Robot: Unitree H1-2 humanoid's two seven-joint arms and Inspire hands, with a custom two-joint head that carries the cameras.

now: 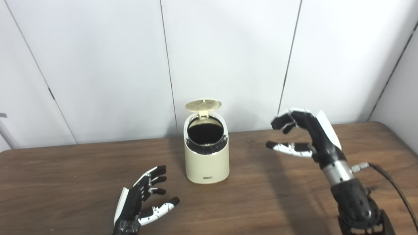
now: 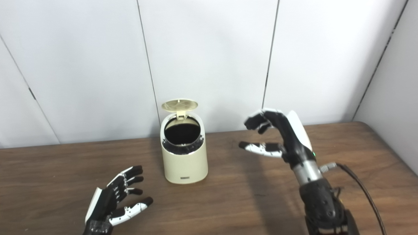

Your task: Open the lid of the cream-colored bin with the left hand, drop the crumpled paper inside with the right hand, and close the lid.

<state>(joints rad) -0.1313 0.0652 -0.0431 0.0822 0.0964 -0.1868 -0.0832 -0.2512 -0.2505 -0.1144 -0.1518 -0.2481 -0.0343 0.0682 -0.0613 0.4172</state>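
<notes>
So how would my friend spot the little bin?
Look at the brown wooden table against the white wall. Near its back middle, between the two robot hands, stands a cream-colored bin. It is the only container there, and its round lid is flipped up.

Left hand [image 1: 143, 199] low, right hand [image 1: 305, 135] raised, both empty, fingers bent.

Smooth matt plastic bin [image 1: 206, 160], wood-grain table [image 1: 65, 176].
</notes>
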